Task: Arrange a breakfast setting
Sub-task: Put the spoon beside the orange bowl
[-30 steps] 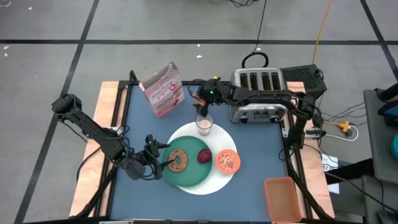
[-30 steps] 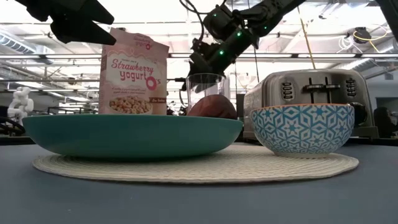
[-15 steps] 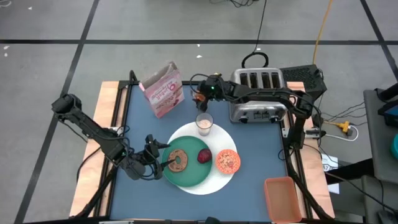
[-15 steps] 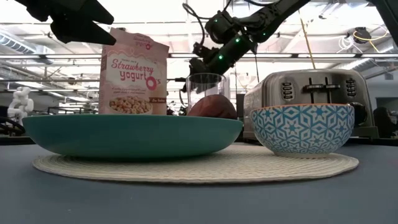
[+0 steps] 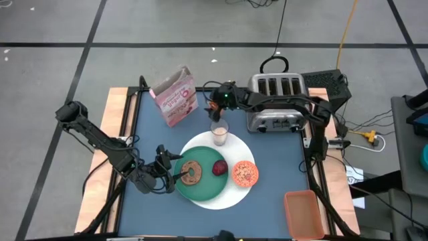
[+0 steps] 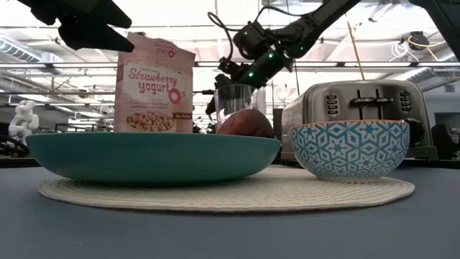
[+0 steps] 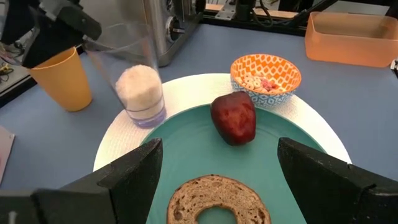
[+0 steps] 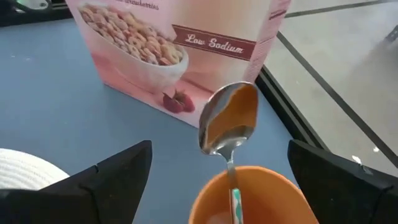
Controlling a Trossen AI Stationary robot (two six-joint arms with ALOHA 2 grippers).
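Note:
The green plate (image 5: 204, 182) lies on the white round mat (image 5: 231, 195) and carries the bagel (image 7: 217, 198) and the dark red fruit (image 7: 234, 117). On the mat beside the plate are the orange patterned bowl (image 7: 265, 77) and the milk glass (image 7: 140, 93). Behind the glass stands the orange cup (image 8: 249, 198), with the metal spoon (image 8: 229, 118) standing in it handle down, bowl end up. My right gripper (image 5: 215, 106) hovers open just above the cup, one finger on either side. My left gripper (image 5: 175, 169) is open over the plate's left rim, its fingers flanking the bagel without touching it.
The pink cereal box (image 5: 175, 98) stands at the far left, just beyond the cup. The silver toaster (image 5: 277, 102) is at the far right, under my right arm. An orange bin (image 5: 304, 214) sits at the near right corner. Bare blue table lies left of the mat.
My right gripper has moved a little down and toward the table's back edge, closer over the orange cup, and has stayed open.

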